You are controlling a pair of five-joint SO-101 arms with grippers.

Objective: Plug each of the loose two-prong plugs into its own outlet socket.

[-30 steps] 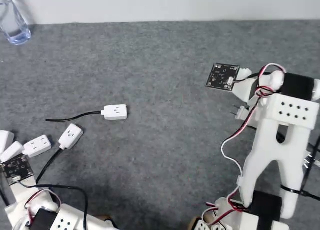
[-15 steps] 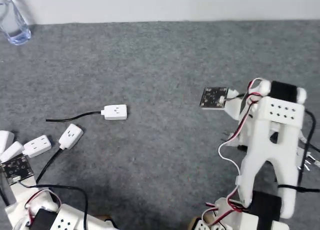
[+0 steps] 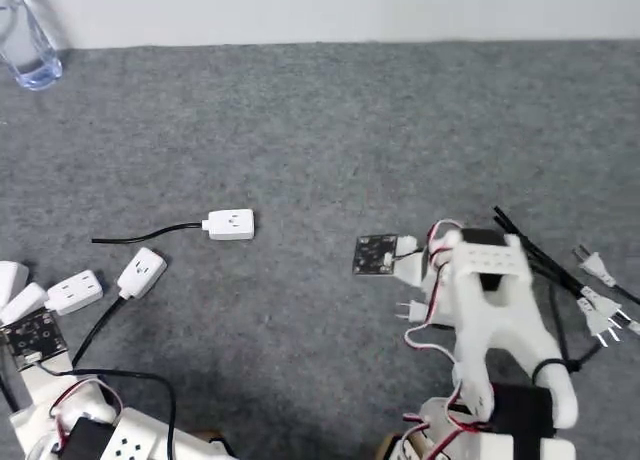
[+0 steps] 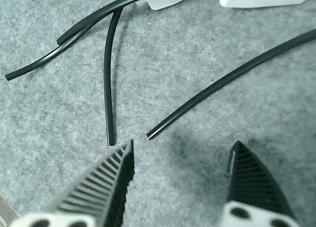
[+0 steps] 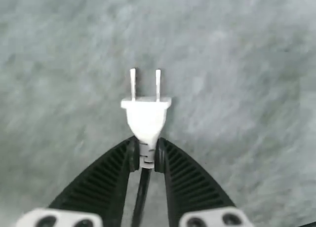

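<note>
The right pincer (image 5: 146, 149) is clamped on the narrow neck of a white 2-prong plug (image 5: 146, 116). Its 2 black fingers (image 5: 106, 187) press from either side just behind the plug body, and the black cord (image 5: 142, 187) runs back between them. The 2 prongs (image 5: 132, 84) stick straight out ahead of the pincer, over the grey tabletop (image 5: 237, 64).

In the high view this plug (image 3: 413, 309) sits right of centre, toward the near edge, with its prongs pointing left. It is just left of the white right arm (image 3: 485, 280). Whether it touches the tabletop I cannot tell.

The left pincer (image 4: 180, 160) stands apart, with bare grey surface between its fingers. The left arm (image 3: 90, 430) is at the near left corner. Black cords (image 4: 106, 79) cross the surface ahead of the left pincer, and 1 cord end (image 4: 150, 135) lies just beyond the gap.

The outlet sockets lie on the left half of the tabletop. 1 socket (image 3: 230, 223) lies left of centre, its black cord trailing off to the left. 4 more sockets (image 3: 142, 272) (image 3: 75, 291) lie nearer and further left, just beside each other. All 5 are well apart from the held plug.

More loose plugs (image 3: 595, 267) lie near the right edge, right of the right arm, with black cords running under it. A clear bottle (image 3: 25, 40) stands at the far left corner.
</note>
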